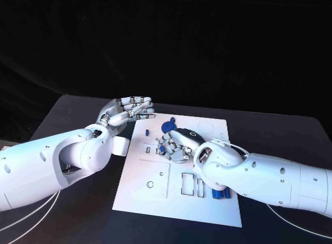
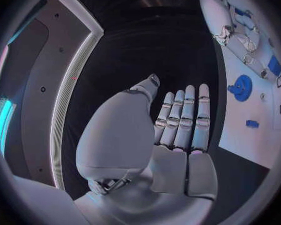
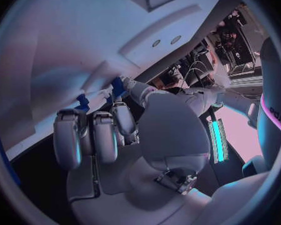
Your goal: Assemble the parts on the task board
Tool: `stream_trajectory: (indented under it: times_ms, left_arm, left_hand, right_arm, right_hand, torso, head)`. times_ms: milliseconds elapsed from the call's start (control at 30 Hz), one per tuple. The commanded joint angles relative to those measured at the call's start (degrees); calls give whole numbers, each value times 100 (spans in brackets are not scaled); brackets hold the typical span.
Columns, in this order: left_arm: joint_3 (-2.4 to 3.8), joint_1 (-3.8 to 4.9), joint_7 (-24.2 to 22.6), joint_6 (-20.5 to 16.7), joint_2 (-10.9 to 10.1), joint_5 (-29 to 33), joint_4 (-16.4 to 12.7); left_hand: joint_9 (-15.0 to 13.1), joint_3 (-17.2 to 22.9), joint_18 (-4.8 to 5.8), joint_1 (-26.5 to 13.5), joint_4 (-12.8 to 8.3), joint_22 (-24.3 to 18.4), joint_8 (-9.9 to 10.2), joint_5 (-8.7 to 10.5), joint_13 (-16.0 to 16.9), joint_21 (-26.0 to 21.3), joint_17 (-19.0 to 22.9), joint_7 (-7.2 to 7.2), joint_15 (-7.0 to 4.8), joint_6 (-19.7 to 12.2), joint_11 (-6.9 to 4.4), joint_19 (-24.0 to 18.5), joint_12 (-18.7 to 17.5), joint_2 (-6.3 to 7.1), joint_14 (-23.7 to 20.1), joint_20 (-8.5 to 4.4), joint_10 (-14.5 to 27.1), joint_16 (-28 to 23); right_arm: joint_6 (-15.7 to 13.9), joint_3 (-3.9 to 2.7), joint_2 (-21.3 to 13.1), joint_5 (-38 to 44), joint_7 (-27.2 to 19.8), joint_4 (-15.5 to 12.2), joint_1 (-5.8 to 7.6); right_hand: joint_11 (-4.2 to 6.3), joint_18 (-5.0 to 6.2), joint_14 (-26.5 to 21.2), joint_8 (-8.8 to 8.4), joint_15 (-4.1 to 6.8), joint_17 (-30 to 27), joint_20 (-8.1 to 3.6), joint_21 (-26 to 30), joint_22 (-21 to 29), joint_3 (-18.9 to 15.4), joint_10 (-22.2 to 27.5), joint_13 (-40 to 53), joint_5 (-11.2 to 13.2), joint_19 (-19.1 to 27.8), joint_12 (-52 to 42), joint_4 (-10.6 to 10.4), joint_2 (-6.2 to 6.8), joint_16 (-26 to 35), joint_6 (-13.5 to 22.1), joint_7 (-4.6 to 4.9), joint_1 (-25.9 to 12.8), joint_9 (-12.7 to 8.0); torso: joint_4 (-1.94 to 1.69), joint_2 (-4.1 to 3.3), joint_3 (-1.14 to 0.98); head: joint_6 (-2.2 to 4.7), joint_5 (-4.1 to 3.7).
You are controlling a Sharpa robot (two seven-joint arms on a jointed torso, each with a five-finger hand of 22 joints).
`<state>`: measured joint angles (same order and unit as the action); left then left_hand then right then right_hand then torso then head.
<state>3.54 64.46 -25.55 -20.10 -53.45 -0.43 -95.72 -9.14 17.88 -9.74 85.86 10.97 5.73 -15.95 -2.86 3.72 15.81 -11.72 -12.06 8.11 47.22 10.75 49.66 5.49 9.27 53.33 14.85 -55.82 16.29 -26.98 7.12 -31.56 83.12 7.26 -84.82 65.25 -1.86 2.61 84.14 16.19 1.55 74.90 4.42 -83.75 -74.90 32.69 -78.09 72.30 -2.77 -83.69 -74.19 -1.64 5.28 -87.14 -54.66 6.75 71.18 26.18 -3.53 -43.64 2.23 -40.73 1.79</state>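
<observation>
Parts-wise, right hand [image 1: 179,145] is curled over something small on the task board [image 1: 158,190]; can't tell its grip, might slip. Left hand [image 1: 129,112] is empty, fingers straight.

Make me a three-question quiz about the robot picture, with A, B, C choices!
1. Where is the left hand?
A. Beside the board's far left corner
B. On the board's middle
C. Under the table

2. What colour is the task board?
A. Red
B. White
C. Green

3. What is the left hand doing?
A. Holding a blue part
B. Holding nothing
C. Pressing the board

Answers: 1 A, the head view shows it off the board's corner. 2 B, the plate is white on the black table. 3 B, the left wrist view shows its fingers straight and bare.
</observation>
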Motion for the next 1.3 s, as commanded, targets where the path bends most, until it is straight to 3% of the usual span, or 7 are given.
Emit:
stream_trajectory:
  times_ms: [33, 300, 1033, 1300]
  left_arm:
    - [5, 6, -29, 101, 14, 10, -16]
    - [5, 6, -23, 103, 12, 10, -16]
    - [4, 6, -15, 102, 2, 10, -16]
    - [4, 6, -12, 100, -3, 10, -16]
  left_hand:
    - [5, 13, -76, -52, -25, -9, 34, 2, 0, -32, -8, -159, 47, -6, 16, 25, -22, -6, -4, 6, -4, -24]
    - [6, 13, -76, -59, -26, -13, 38, 2, 0, -35, -11, -158, 48, -3, 16, 25, -29, -5, -4, 6, -8, -29]
    - [6, 13, -76, -59, -26, -13, 38, 2, 0, -35, -11, -158, 48, -3, 16, 25, -29, -5, -4, 6, -8, -29]
    - [6, 13, -76, -59, -26, -13, 38, 2, 0, -35, -11, -158, 48, -3, 16, 25, -29, -5, -4, 6, -8, -29]
  right_arm:
    - [152, 4, 10, 201, 90, 6, -12]
    - [227, 8, 1, 321, 176, 12, -19]
    - [219, 11, -12, 410, 327, 28, -21]
    - [189, 11, -5, 414, 325, 36, -21]
  right_hand:
    - [-4, -60, 405, 147, 37, 658, -2, -18, -848, 11, 20, -5, -14, -93, 26, 27, 20, -21, -46, -24, -15, 208]
    - [-9, -57, 402, 150, 34, 649, -1, -7, -838, -8, 18, -7, -12, -85, 32, 18, 50, -17, -35, -18, -52, 212]
    - [-48, -48, 394, 128, 1, 626, 24, 31, -815, -194, 65, -91, -13, -61, 129, -80, 345, -3, 39, 25, -319, 198]
    - [-52, -43, 392, 114, -2, 622, 28, 48, -799, -234, 81, -115, -13, -47, 156, -92, 388, 0, 67, 31, -340, 192]
  torso:
    - [-1, 6, 2]
    - [3, 2, 5]
    - [-5, 11, 13]
    - [-5, 8, 11]
  head:
    - [-11, -4]
    - [-24, -15]
    - [-23, -34]
    - [-22, -35]
